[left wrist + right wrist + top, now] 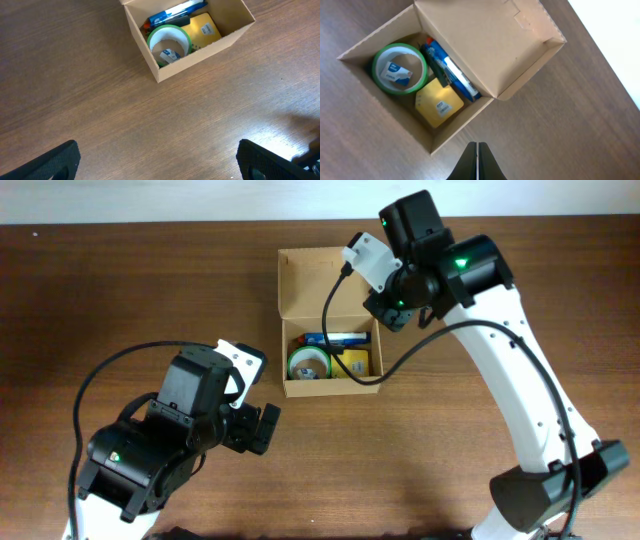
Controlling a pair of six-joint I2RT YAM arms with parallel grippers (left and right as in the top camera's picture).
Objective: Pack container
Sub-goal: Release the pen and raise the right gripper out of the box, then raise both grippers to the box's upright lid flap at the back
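Note:
The container (330, 387) is a small brown cardboard box in the middle of the table, with its lid flap (322, 278) folded open at the far side. Inside lie a green tape roll (309, 364), a blue pen pack (337, 339) and a yellow note pad (358, 361). My right gripper (477, 160) is shut on nothing and hovers just outside the box's right corner (462, 125). My left gripper (157, 162) stands wide open over bare wood, well short of the box (200, 52), with nothing between its fingers.
The dark wooden table (120, 290) spreads around the box. A pale surface (200, 200) runs beyond the table's far edge. The right arm's white links (520, 370) reach over the table's right side, and the left arm's black body (160, 440) fills the front left.

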